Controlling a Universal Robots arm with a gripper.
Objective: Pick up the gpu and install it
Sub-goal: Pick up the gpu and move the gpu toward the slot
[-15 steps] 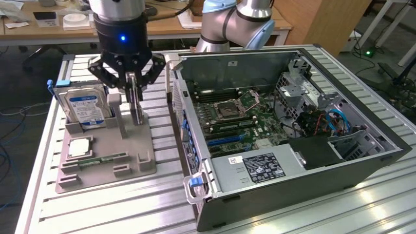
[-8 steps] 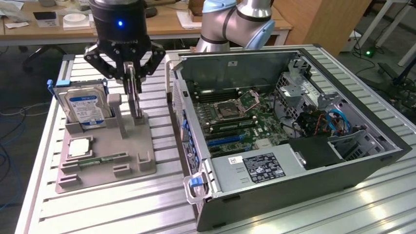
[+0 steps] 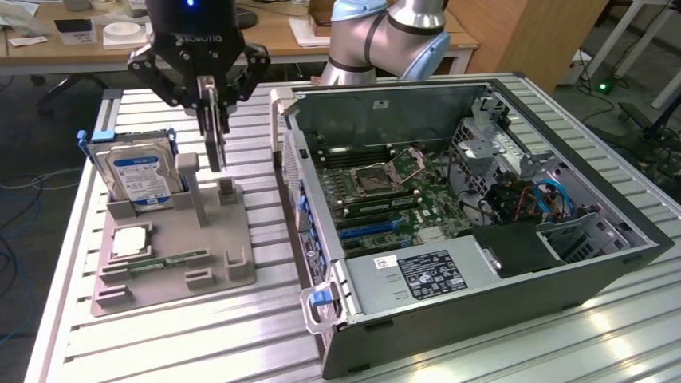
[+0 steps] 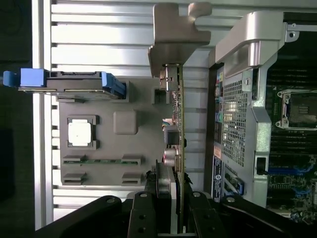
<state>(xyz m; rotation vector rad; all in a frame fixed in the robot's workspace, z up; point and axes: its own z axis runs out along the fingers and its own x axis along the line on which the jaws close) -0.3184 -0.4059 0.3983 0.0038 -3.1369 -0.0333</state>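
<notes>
Gripper (image 3: 213, 92) jaws, half closed, pinch the gpu (image 3: 217, 140) by its top edge. Card hangs upright over the gray holder (image 3: 159, 283), with open room toward the computer case (image 3: 479, 315) beside the holder.

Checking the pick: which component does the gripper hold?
The gpu, hanging upright in the gripper; the hard drive, processor and memory stick sit in the grey holder.

You're clearly in a robotics lab: opened PC tower (image 3: 479, 319) on a slotted aluminium bench (image 3: 159, 343), cluttered wooden desks (image 3: 271, 36) behind the arm (image 3: 383, 36).
</notes>
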